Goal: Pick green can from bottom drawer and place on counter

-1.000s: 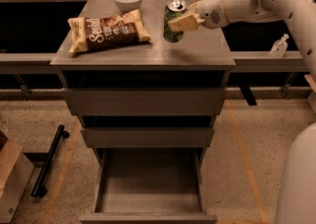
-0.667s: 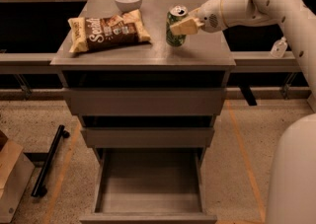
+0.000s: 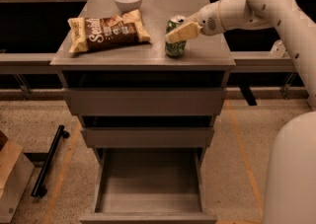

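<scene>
The green can (image 3: 174, 45) stands upright on the counter (image 3: 158, 6), near its front edge and right of the middle. My gripper (image 3: 178, 31) reaches in from the right and is open at the green can, with one pale finger (image 3: 183, 31) lying across its upper part. The bottom drawer (image 3: 148, 193) is pulled open below, and its grey inside holds nothing that I can see. The two shallower drawers above it are slightly open.
A brown and yellow chip bag (image 3: 106, 30) lies on the left of the counter and a white bowl (image 3: 127, 0) stands at its back. A black bar (image 3: 49, 161) and a cardboard box (image 3: 10, 181) lie on the floor at left. My white body (image 3: 291, 168) fills the lower right.
My gripper has lowered the green can towards the counter's front; the can now stands on the surface instead of being held above it.
</scene>
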`<state>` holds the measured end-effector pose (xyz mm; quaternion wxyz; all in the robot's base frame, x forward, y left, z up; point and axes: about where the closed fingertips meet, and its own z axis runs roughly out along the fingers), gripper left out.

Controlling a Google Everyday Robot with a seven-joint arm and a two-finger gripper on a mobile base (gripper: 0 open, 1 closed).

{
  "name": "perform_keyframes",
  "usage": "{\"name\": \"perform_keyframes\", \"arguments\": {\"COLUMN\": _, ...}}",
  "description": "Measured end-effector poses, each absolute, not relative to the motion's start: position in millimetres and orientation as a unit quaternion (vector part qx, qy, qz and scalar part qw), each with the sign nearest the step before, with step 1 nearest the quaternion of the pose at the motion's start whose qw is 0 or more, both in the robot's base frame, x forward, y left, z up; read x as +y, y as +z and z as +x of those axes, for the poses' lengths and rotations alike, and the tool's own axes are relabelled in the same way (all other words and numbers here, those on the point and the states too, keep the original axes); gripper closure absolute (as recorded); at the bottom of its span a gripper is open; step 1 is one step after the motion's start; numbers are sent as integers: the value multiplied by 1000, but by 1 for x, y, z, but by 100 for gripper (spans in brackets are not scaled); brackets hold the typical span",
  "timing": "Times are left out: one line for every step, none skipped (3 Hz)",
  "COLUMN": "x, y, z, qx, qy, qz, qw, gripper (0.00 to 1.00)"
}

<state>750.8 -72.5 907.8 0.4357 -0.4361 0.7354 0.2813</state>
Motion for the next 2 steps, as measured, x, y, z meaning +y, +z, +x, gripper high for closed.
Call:
{"name": "perform_keyframes", "arguments": {"x": -71, "y": 907, "z": 751, "qx": 735, "qy": 282, "qz": -437, "qw": 435, "gripper": 0}}
{"name": "perform_keyframes", "arguments": {"x": -71, "y": 907, "z": 751, "qx": 735, "qy": 282, "qz": -437, "qw": 435, "gripper": 0}}
